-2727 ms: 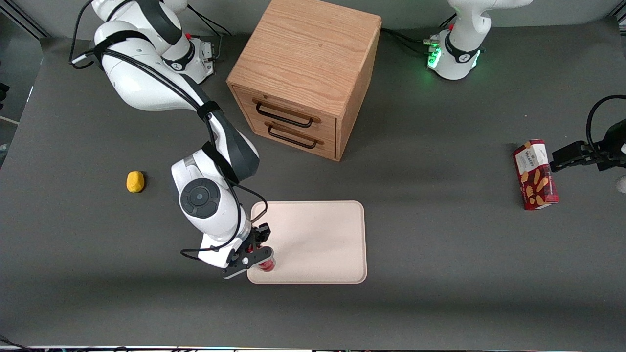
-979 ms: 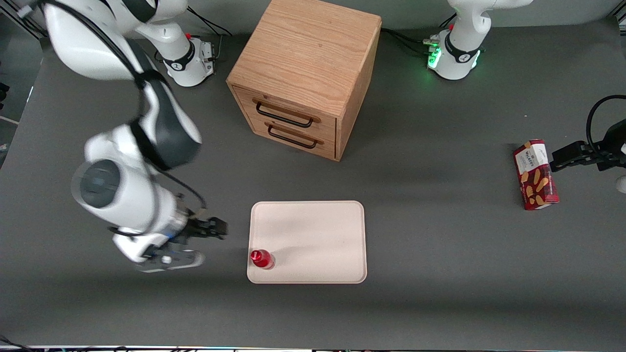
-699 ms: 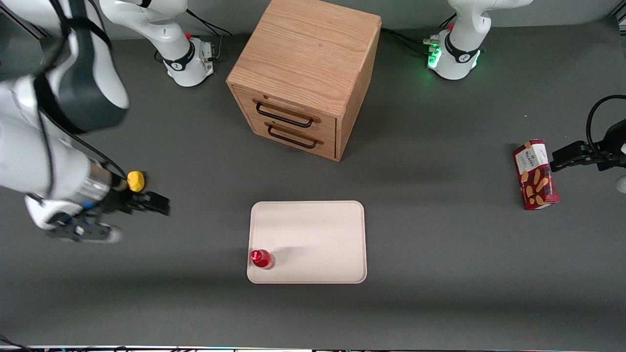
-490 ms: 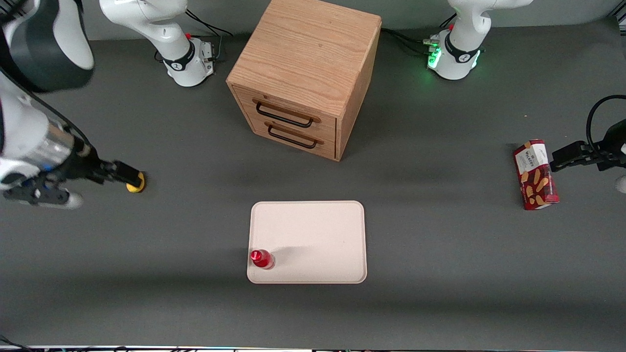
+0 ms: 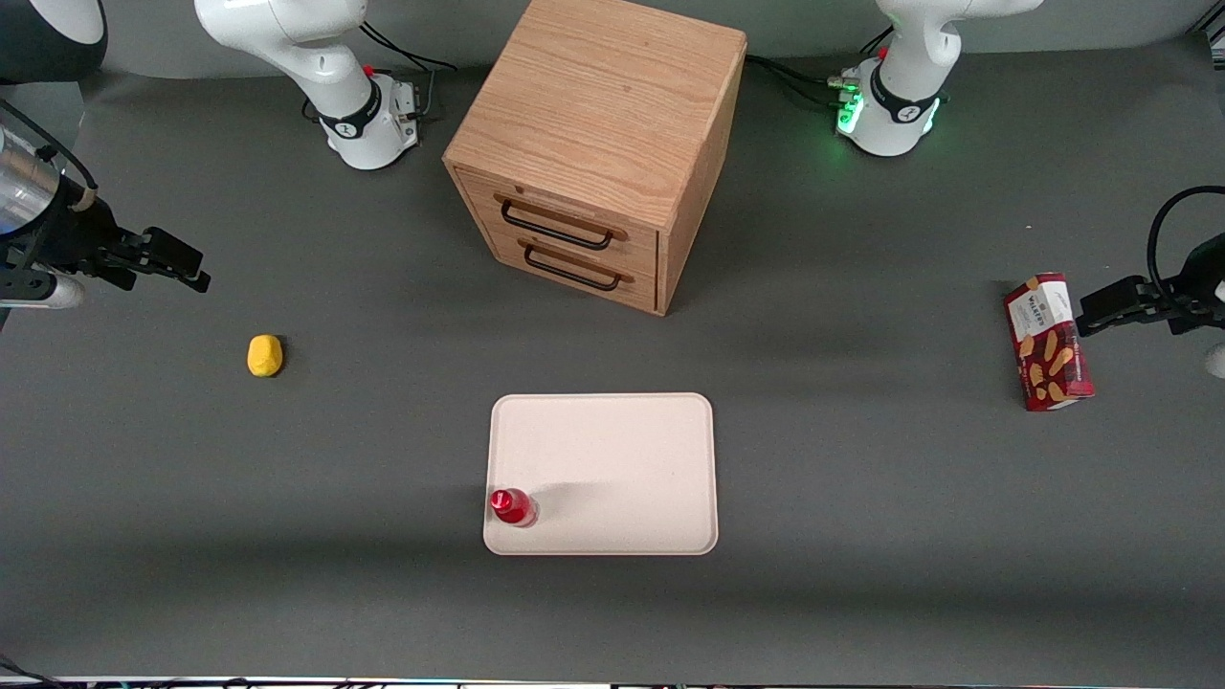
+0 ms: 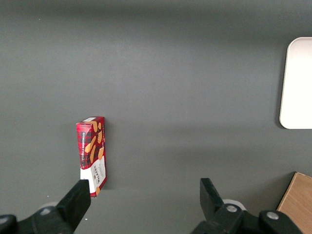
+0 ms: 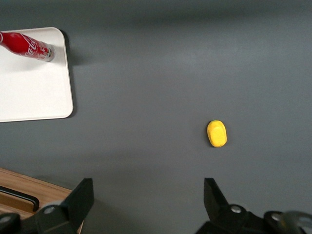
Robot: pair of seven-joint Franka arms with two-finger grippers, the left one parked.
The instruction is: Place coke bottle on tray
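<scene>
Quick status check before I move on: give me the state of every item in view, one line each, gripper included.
coke bottle: standing upright on the tray, in the corner nearest the camera at the working arm's end, free of the gripper.
tray: flat on the table, holding only the bottle.
gripper: jaws open, empty, high at the working arm's end of the table.
cabinet: both drawers closed.
yellow object: resting on the table.
biscuit box: lying on the table.

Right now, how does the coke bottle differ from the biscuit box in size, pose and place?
The coke bottle is slim and stands upright; the biscuit box is broader and lies flat. The bottle stands on the tray, at a corner; the box lies on the table toward the parked arm's end. Both are mainly red. The end effector, open, hovers far from both.
</scene>
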